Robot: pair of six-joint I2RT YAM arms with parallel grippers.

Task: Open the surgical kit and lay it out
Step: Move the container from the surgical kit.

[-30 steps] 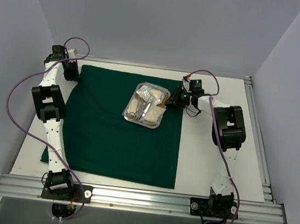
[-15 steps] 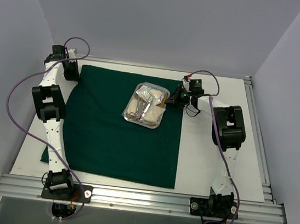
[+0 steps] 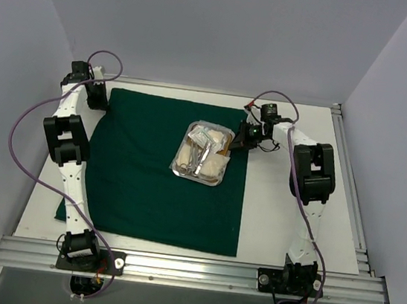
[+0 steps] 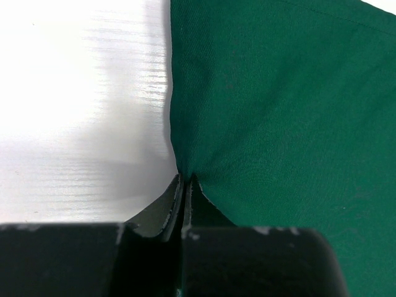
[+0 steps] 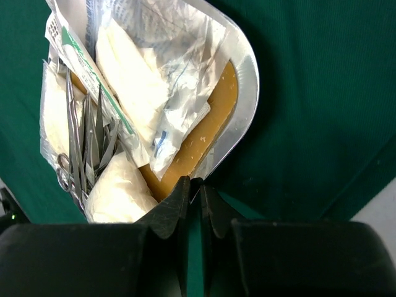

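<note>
Top external view: the dark green drape [image 3: 162, 184] lies spread flat on the white table [image 3: 285, 215]. The steel tray [image 3: 194, 178] rests on the far right part of the drape, turned at an angle to the cloth's edges. My left gripper [image 3: 99, 102] sits at the drape's far left corner, well apart from the tray. My right gripper [image 3: 232, 147] sits at the tray's far right corner, touching it.

Left wrist view: my fingers [image 4: 167, 207] are pressed together with the drape's edge pinched between them. The cloth puckers into small folds where it enters the tips. Bare table lies to one side of the pinch point, and the green cloth fills the other side.

Right wrist view: my fingers [image 5: 176, 207] are closed to a narrow gap on the tray's rim, gripping it at a rounded corner. The tray extends away from the fingertips. It holds:
- clear packets [image 5: 173, 37] lying across the far part;
- white gauze pads [image 5: 120, 192], one just beside my fingertips;
- silver ring-handled clamps [image 5: 74, 148] stacked along one side.

An amber-brown surface shows beneath the contents near the gripped corner. Green drape surrounds the tray.
</note>
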